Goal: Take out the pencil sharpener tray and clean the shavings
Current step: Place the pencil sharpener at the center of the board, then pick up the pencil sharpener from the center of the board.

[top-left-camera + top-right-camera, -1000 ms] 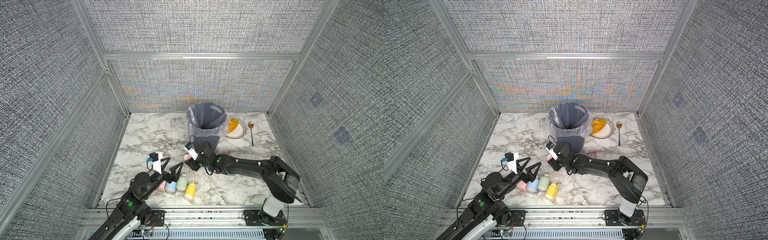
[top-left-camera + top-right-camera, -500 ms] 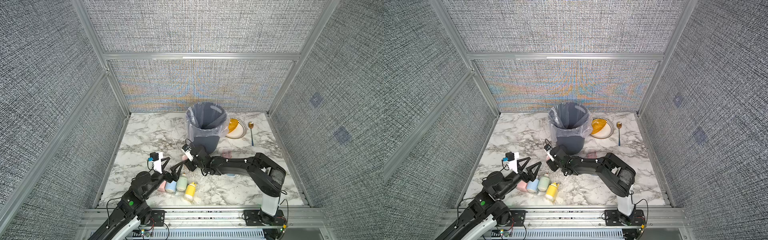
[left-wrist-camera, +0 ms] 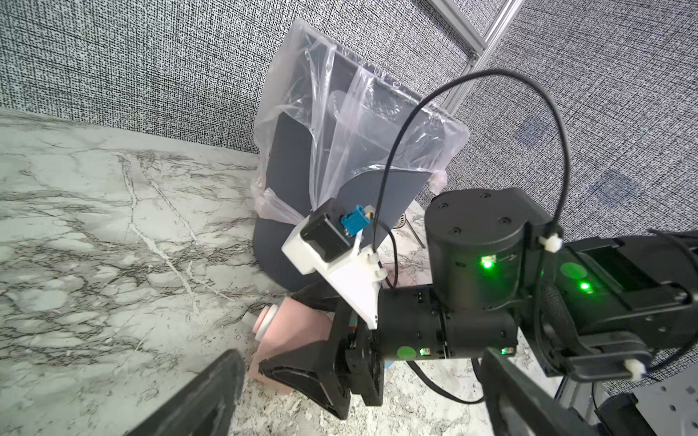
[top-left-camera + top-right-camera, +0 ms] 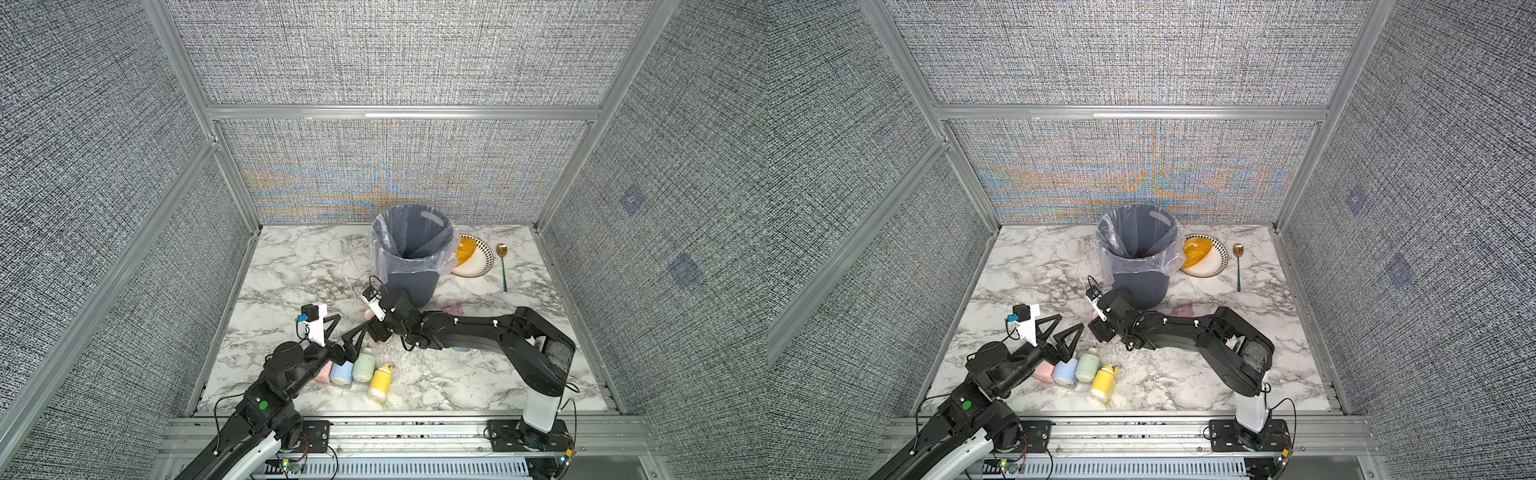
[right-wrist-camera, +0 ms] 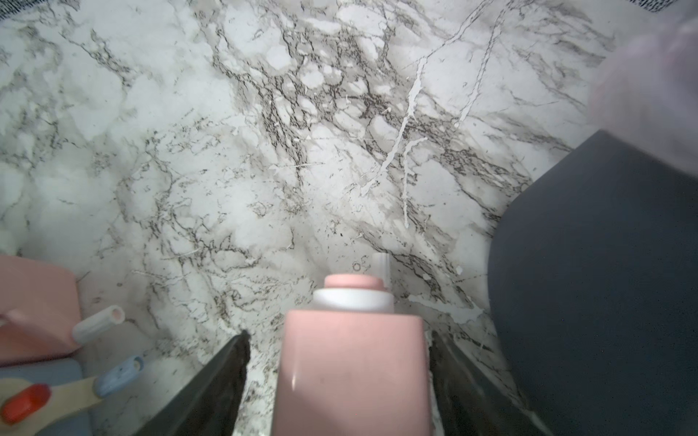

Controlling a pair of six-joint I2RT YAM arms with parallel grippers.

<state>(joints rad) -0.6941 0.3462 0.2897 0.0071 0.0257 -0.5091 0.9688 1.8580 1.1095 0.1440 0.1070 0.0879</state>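
Observation:
A pink bottle-shaped pencil sharpener (image 5: 353, 370) lies on the marble between the fingers of my right gripper (image 5: 338, 334). The jaws stand open, with a gap on each side of it. In both top views the gripper (image 4: 368, 322) sits in front of the bin, and the sharpener (image 3: 298, 324) pokes out past it. A translucent pink tray (image 4: 454, 306) rests on the table behind the right arm. Small pale shavings (image 3: 291, 409) speckle the marble by the gripper. My left gripper (image 4: 352, 322) is open and empty, hovering above a row of sharpeners.
Pink (image 4: 323, 372), blue (image 4: 340, 371), green (image 4: 364, 365) and yellow (image 4: 380, 380) sharpeners lie in a row near the front. A grey bin (image 4: 409, 282) with a plastic liner stands mid-table. A plate (image 4: 478, 266) and a spoon (image 4: 503, 266) are at the back right.
My right gripper moved slightly left toward the left arm with the pink sharpener, then its jaws spread away from it. The left arm has not moved.

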